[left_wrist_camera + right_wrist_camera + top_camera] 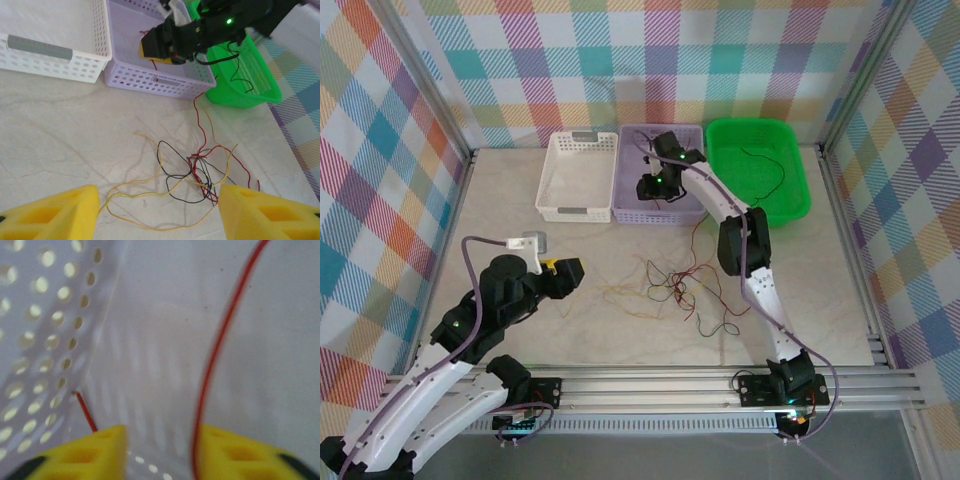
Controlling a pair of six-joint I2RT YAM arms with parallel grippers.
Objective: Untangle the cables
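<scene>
While the right gripper (653, 188) reaches down inside the lilac basket (640, 213), the main tangle of cables (680, 290) lies on the pale table (620, 340) in front of the row of baskets, between the two arms. From the right wrist, the yellow fingers (95, 452) stand apart with the basket floor showing between them. A red cable (220, 340) runs down past the inner edge of the right-hand finger; whether it touches that pad I can't tell, but nothing is pinched. A short red end (85, 412) pokes up just beside the other finger, close to the perforated wall. Over to the left gripper (160, 212): it's spread wide, carrying nothing, hovering high over the table with the knot just ahead of it, red, black and yellow-orange strands looped over one another. One red strand (198, 114) climbs from the knot to the near wall of the lilac basket, below the right gripper. A yellow loop (135, 196) sweeps out wide toward the left finger. In the green basket (798, 190), at the right end of the row, a black wire (767, 163) lies loose by itself. The white basket (570, 212) sits at the left end, just beside the lilac one.
</scene>
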